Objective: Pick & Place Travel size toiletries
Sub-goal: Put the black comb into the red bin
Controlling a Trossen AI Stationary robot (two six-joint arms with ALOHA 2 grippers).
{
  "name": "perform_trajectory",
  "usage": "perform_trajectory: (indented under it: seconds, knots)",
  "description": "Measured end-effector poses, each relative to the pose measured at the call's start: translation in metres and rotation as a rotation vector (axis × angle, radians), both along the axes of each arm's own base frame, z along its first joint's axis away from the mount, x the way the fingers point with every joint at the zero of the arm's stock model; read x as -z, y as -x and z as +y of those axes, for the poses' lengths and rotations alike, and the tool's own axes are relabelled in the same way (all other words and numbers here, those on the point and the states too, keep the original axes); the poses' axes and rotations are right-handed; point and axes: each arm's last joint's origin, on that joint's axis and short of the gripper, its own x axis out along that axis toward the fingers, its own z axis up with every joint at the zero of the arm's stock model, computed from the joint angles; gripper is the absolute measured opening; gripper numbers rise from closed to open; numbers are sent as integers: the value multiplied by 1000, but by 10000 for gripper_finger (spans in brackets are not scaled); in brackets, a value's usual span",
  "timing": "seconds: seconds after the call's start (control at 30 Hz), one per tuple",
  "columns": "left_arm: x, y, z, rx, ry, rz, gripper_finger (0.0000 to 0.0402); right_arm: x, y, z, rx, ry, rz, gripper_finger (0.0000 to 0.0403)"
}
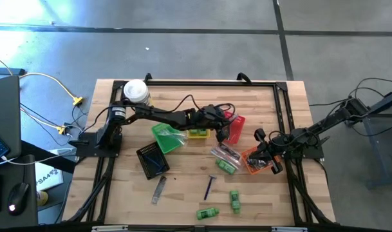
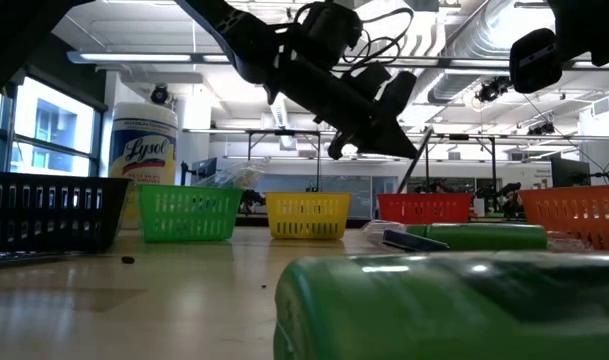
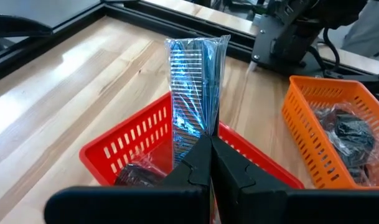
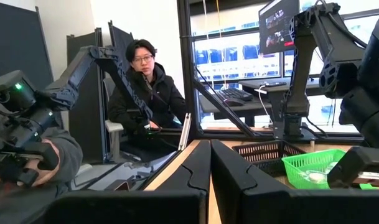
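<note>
Roughly midway: left gripper [image 3: 209,163] pinches a wrapped comb [image 3: 194,87] over the red basket [image 1: 235,129] at frame center, right gripper [image 4: 209,163] pressed together w/ nothing, green bottles [image 1: 208,212] & razor [image 1: 210,187] still loose at bottom.

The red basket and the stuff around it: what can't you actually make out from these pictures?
- Red basket: in the left wrist view the left gripper, shut on a wrapped comb, hides its near side.
- Dark wrapped item in the orange basket: its wrapper blurs what it is.
- Low view: a blurred green bottle blocks the table's near part.
- Right gripper: nothing shows between its closed fingers.
</note>
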Motion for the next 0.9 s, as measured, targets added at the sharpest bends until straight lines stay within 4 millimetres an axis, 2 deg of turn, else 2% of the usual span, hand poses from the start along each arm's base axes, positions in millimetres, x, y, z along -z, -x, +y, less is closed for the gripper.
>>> perform_trajectory:
  seconds: [0.53, 0.8, 0.9]
  knots:
    - [4, 1, -2, 74, 15, 34, 0, -2, 0, 0, 1, -8, -18, 4]
    - [23, -3, -2, 107, -42, 91, 0, -2, 0, 0, 0, -8, -17, 4]
    - [25, -3, -2, 111, -50, 94, 0, -2, 0, 0, 0, -8, -17, 4]
